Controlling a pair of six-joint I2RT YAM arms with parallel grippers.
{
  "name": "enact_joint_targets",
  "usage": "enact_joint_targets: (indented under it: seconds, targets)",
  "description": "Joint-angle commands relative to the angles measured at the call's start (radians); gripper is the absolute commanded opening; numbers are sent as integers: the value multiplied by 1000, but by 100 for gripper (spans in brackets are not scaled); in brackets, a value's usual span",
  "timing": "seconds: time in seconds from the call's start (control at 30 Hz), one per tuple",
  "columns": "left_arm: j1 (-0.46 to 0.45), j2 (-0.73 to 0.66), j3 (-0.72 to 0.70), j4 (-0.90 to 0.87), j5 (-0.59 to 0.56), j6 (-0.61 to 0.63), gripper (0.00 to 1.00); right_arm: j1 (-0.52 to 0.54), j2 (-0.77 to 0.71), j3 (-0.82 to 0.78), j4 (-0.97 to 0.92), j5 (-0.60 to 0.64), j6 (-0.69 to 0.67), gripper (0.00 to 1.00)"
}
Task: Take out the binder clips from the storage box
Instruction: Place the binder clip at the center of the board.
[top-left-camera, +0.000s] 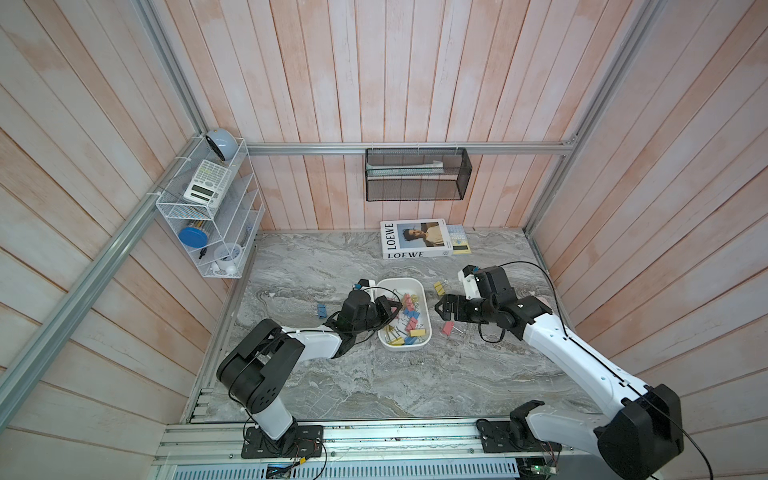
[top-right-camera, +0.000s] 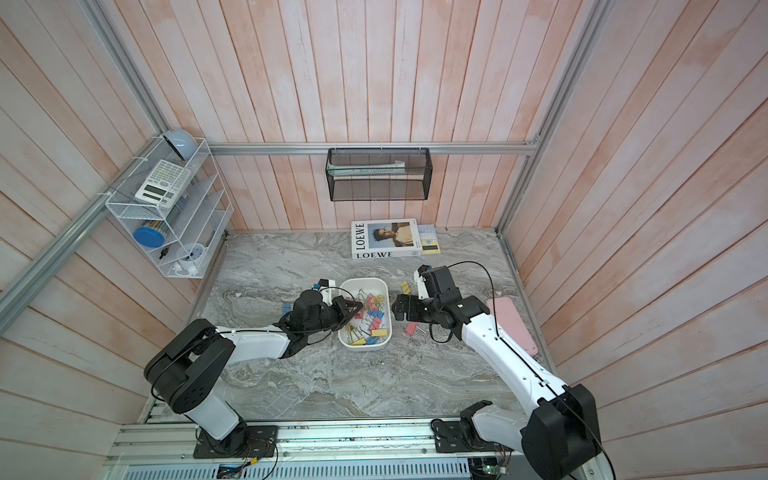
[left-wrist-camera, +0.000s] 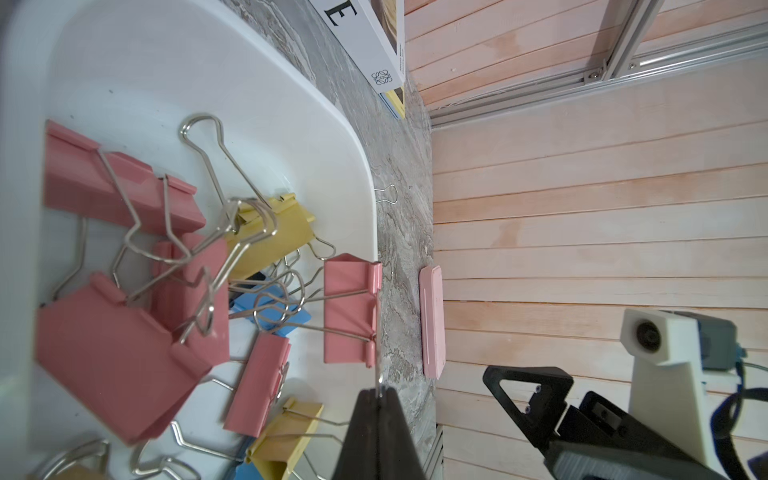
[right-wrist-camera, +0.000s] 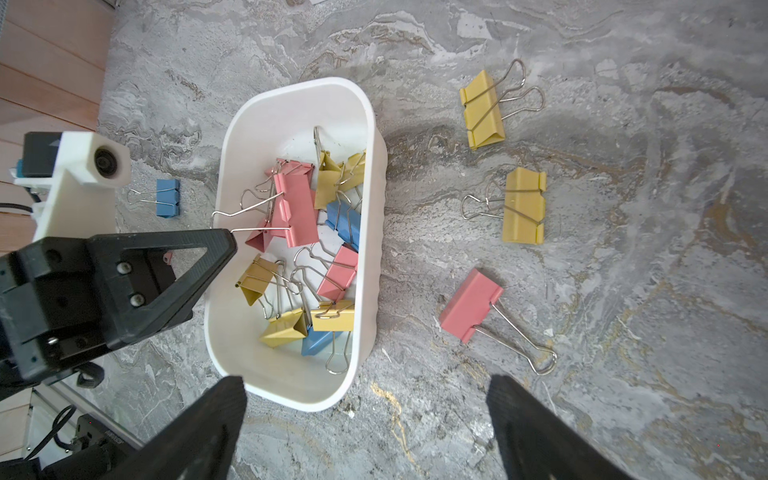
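Pink clip (left-wrist-camera: 349, 309): my left gripper (left-wrist-camera: 379, 392) pinches its wire handle over the box (right-wrist-camera: 376, 232) at the tabletop's middle. I'd lift straight, slowly, so tangled clips (right-wrist-camera: 332, 232) slip free. My right gripper (right-wrist-camera: 365, 384) hangs spread and empty beside it.

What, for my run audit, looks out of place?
Nothing spilled or damaged. The binder clips in the storage box lie tangled, wire handles interlocked; the left gripper pinches one pink clip by its handle.

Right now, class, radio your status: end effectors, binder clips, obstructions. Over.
Left end effector shut on pink clip handle, over storage box. Right end effector open, empty. Five clips out, rest boxed. Nothing blocking.
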Motion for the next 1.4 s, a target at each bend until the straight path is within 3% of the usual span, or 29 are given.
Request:
enact_joint_targets:
  seconds: [0.0, 0.1, 0.33, 0.6, 0.97, 1.13, 1.37]
  targets:
    - [5, 9, -16, 52, 12, -20, 0, 4, -16, -14, 16, 19, -9, 98]
    - [2, 5, -4, 37, -1, 12, 0, 4, -16, -15, 19, 18, -10, 98]
    - [-1, -45, 1, 52, 69, -46, 0, 4, -29, -20, 31, 37, -11, 98]
    - [35, -345, 46, -369, -58, 140, 0, 5, 5, -10, 67, 3, 1, 98]
    - [231, -778, -84, -902, -355, 216, 0, 76, 129, 71, 114, -11, 0, 98]
    - [300, -839, -235, -852, -347, 194, 0, 114, 199, 124, 116, -13, -1, 98]
    - [338, -714, -344, -645, -288, 150, 0, 152, 241, 168, 81, 1, -9, 98]
